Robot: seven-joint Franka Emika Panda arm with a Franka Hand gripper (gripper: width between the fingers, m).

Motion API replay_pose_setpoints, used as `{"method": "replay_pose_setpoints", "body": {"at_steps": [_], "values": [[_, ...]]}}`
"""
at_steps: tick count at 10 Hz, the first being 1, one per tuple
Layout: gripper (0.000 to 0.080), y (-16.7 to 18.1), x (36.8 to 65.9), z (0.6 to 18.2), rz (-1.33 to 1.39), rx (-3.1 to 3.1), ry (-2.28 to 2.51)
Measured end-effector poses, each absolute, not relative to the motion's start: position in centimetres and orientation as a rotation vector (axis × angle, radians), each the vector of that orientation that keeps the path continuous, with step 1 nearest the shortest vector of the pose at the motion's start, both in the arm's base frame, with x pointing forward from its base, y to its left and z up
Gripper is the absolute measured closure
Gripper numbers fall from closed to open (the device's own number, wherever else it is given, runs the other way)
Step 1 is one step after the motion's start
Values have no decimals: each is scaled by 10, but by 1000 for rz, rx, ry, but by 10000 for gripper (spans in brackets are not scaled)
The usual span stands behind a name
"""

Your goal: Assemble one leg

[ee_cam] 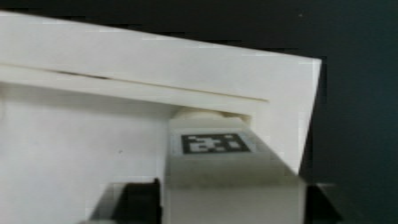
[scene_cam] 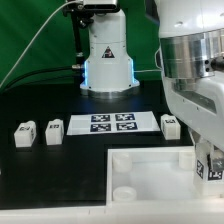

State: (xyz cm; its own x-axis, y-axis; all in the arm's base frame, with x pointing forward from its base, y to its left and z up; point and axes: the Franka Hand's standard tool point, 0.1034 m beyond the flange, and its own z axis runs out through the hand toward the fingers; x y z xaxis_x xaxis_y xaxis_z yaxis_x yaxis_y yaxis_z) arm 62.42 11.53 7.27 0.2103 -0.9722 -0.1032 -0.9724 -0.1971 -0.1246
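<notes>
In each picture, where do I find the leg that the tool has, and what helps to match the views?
Exterior view: the leg is low at the exterior view's right edge, under the arm, at the white panel's corner.
Wrist view: the leg sits in the tool, in front of the panel's edge.
Shared landmark: the white panel.

Two legs [scene_cam: 38, 133] lie at the exterior view's left of the marker board [scene_cam: 112, 123]; a third leg [scene_cam: 170, 126] right.

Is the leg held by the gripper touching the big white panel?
Cannot tell. In the wrist view the leg sits between the fingers and overlaps the white panel, but no gap or contact shows plainly. In the exterior view its lower end shows at the panel's corner.
</notes>
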Motion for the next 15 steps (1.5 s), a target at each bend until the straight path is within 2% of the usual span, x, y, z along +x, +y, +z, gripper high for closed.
{"method": "replay_pose_setpoints", "body": {"at_steps": [1, 2, 3, 6, 9, 10, 12, 13, 15], "values": [[421, 116, 625, 73, -5, -2363, 1818], [246, 117, 624, 74, -23, -2604, 1485], [180, 118, 622, 76, 4, -2759, 1218], [151, 115, 624, 76, -43, -2922, 769], [150, 116, 623, 75, -92, -3077, -146], [150, 116, 623, 75, -89, -3076, -72], [411, 116, 623, 75, -89, -3076, -70], [506, 117, 623, 75, -81, -3064, 170], [505, 116, 623, 75, -70, -3034, 440]]}}
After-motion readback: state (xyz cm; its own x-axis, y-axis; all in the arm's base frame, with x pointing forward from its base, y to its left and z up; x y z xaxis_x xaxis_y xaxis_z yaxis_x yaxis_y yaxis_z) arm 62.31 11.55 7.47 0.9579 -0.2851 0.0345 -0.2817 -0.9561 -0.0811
